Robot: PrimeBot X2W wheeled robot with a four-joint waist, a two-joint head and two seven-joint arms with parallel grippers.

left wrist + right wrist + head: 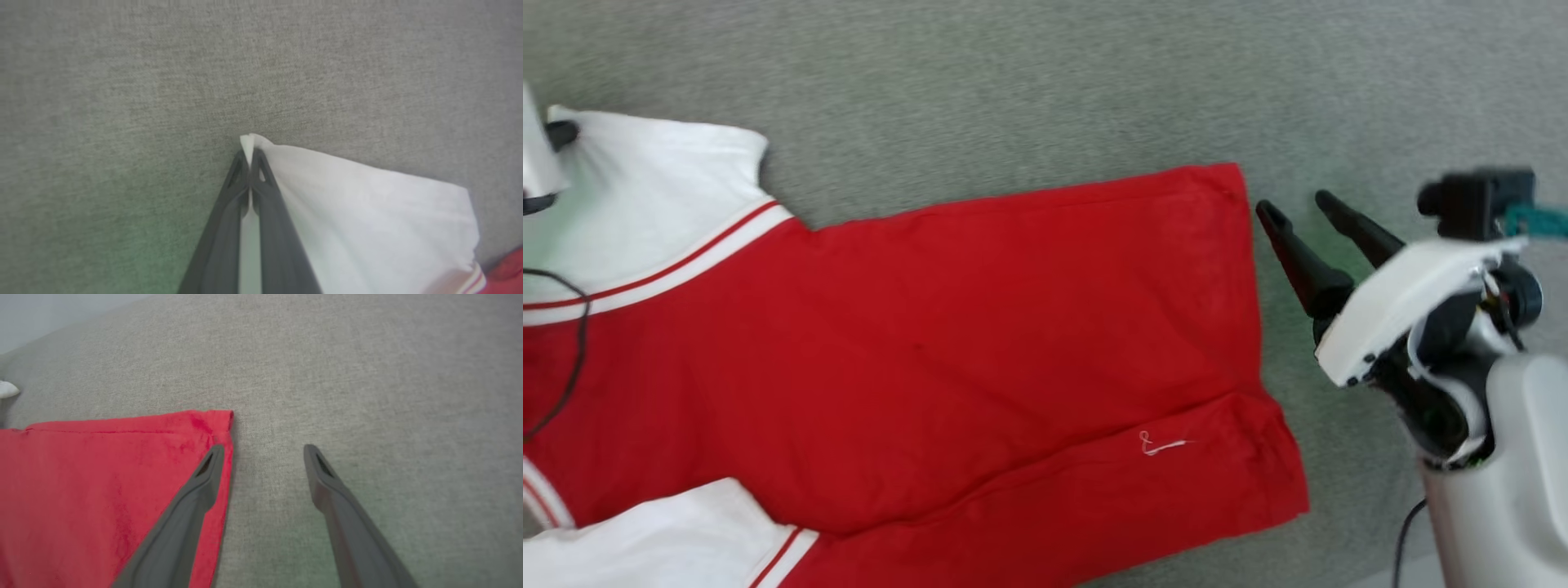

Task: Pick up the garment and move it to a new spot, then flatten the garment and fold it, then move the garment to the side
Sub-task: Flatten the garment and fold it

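Grey fabric surface (1013, 82) lay open beyond the garment (931, 351), more room past its hem, black cable (582, 343) crossed its shoulder end.

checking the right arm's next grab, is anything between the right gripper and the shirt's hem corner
Nothing visible does. The open right gripper hangs at the hem corner of the garment, one finger by its edge, the other over grey surface.

Matt cloth garment (980, 327) on coarse grey woven surface (1013, 82).
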